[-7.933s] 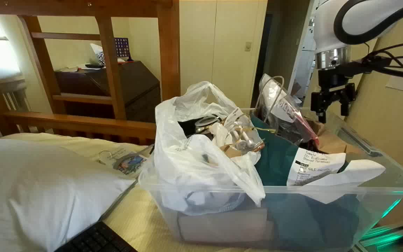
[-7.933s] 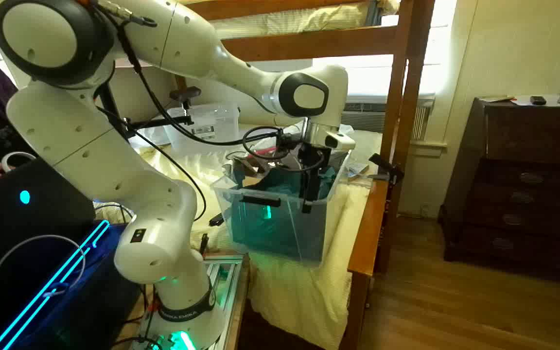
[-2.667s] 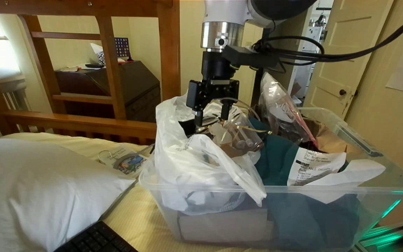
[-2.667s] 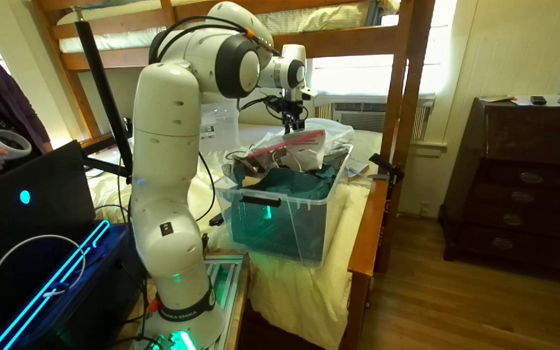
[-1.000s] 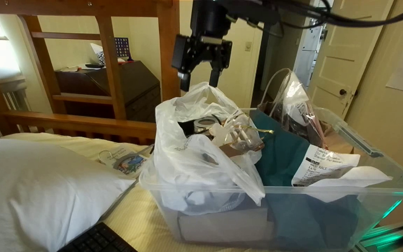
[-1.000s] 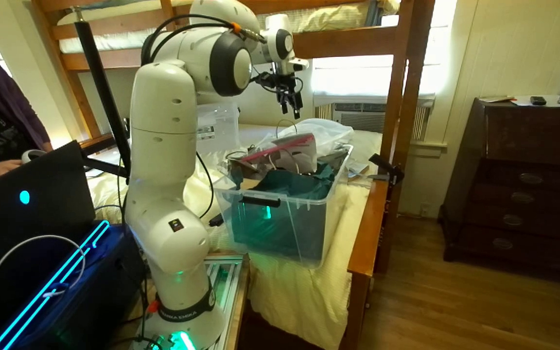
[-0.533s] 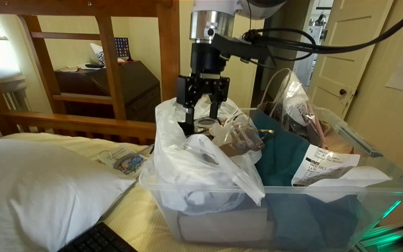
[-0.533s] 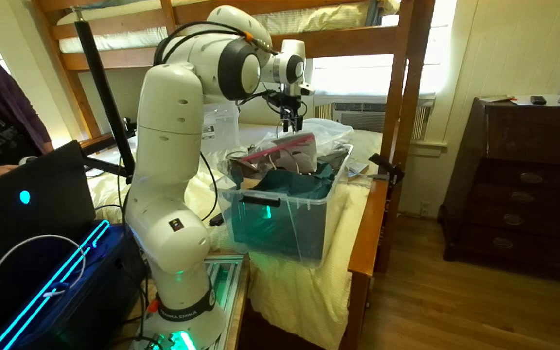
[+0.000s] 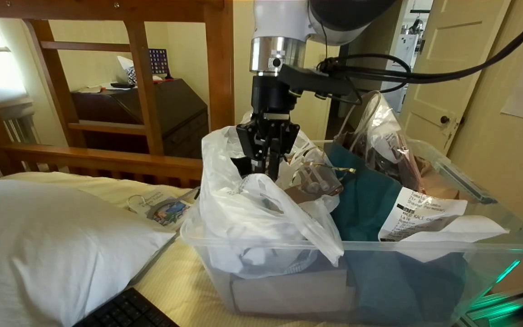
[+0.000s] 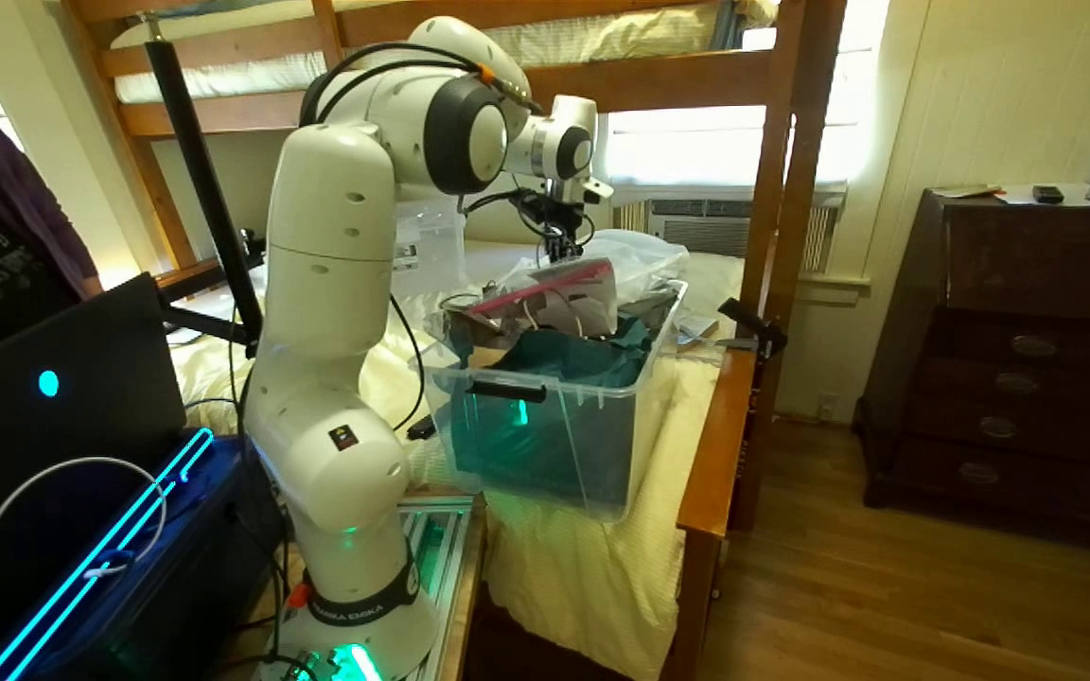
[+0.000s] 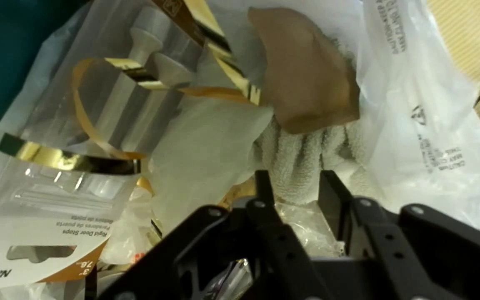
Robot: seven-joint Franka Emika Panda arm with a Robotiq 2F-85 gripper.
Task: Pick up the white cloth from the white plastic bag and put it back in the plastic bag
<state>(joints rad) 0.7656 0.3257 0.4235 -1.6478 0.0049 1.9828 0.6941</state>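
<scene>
My gripper reaches down into the mouth of the white plastic bag. In the wrist view the gripper is open part way, a gap showing between its fingers. Loose, ribbed folds of the white cloth lie at the fingertips and show through that gap. Whether the pads touch the cloth I cannot tell. The printed side of the white plastic bag rises to the right of the cloth. A brown piece covers part of the cloth. In both exterior views the white cloth is hidden.
A clear packet with gold ribbon and a pale thin sheet lie left of the cloth. The bag stands in a clear bin beside a teal bag and a clear wrapper. A pillow lies outside.
Over the last second my gripper has come down from above the bag into its mouth, and its fingers have drawn closer together. Earlier it moved across from the bin's far right side.
</scene>
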